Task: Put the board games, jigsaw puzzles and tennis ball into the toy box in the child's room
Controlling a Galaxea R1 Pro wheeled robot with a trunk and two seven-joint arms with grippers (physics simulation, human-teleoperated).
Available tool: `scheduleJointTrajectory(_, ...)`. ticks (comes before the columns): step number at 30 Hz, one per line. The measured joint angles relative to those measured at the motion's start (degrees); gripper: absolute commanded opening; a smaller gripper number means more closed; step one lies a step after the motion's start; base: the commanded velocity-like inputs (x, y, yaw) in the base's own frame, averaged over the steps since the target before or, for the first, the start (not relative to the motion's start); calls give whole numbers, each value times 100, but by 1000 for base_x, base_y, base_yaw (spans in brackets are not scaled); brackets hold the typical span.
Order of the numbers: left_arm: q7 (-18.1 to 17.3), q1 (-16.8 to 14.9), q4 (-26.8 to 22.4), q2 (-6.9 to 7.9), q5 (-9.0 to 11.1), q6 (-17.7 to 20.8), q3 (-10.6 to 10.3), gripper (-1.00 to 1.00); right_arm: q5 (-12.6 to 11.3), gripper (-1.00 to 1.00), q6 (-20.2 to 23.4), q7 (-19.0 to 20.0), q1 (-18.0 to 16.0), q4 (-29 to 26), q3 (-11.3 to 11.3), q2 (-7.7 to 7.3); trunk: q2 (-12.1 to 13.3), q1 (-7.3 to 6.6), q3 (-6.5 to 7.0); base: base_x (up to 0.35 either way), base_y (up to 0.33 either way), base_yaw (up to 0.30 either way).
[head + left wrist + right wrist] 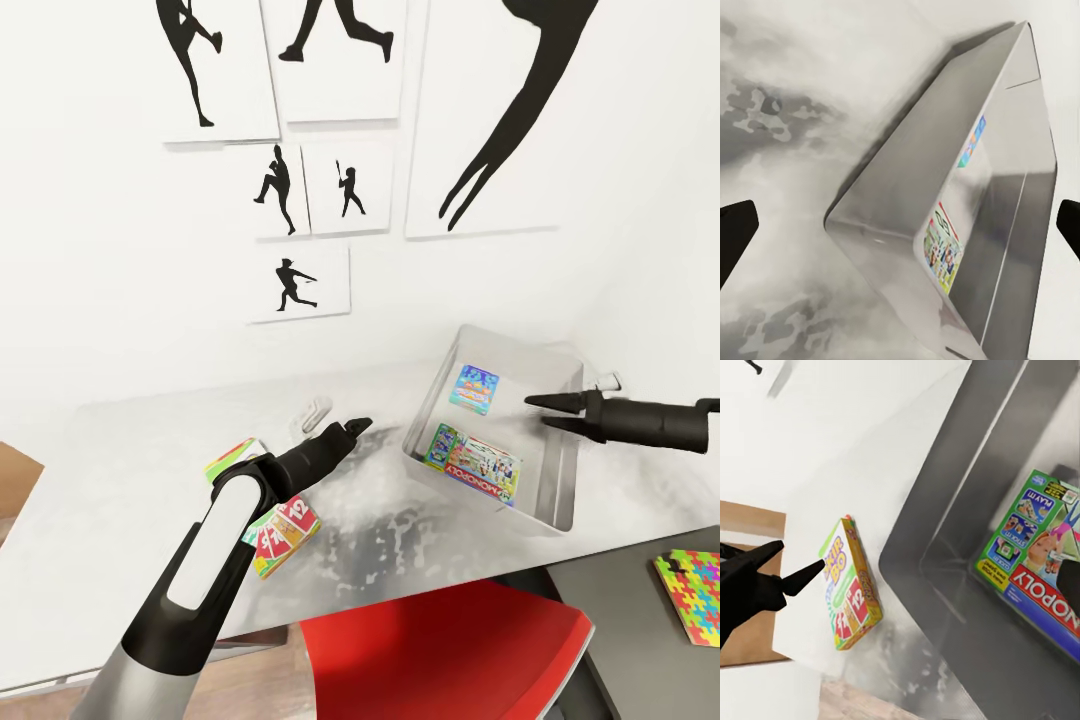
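The grey metal toy box (pixel 565 470) sits on the pale table (pixel 130 500) at the right. Inside lie a Monopoly board game (pixel 480 467) and a small colourful box (pixel 474 388). My right gripper (pixel 545 413) hovers open and empty above the box's right side. A green and red board game (pixel 288 530) lies on the table to the left, partly hidden by my left arm. My left gripper (pixel 357 427) is open between that game and the toy box (pixel 907 187), holding nothing. The right wrist view has the game (pixel 851 585) on the table outside the toy box.
A multicoloured jigsaw puzzle (pixel 692 596) lies on a dark surface at the lower right. A red chair (pixel 450 650) stands against the table's front edge. A small white object (pixel 315 410) lies near the wall, which carries black silhouette posters (pixel 300 285).
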Motion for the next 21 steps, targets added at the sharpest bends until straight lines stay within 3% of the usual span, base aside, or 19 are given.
scheduleJointTrajectory(3, -40, 2, 0, 7, 0, 1, 0, 100, 8, 100, -109, 6, 98, -108, -101, -28, 1, 0, 0, 0, 0, 0)
scheduleJointTrajectory(4, -217, 20, 0, 39, -3, 2, 0, 100, 10, 100, -328, 16, 321, -389, -375, -77, 0, 0, 0, 0, 0, 0)
scheduleJointTrajectory(6, -371, 46, 0, 66, -7, 3, 0, 100, 26, 100, -427, 18, 455, -543, -535, -95, 0, 0, 0, 0, 0, 0)
scheduleJointTrajectory(14, -671, 130, -3, 139, -13, -2, 0, 100, 36, 100, -520, 7, 616, -735, -780, -106, 0, 0, 0, 0, 0, 0)
scheduleJointTrajectory(21, -779, 157, -2, 170, -14, 5, 0, 100, 39, 100, -546, 5, 663, -804, -863, -83, 1, 1, 0, -11, 3, 0)
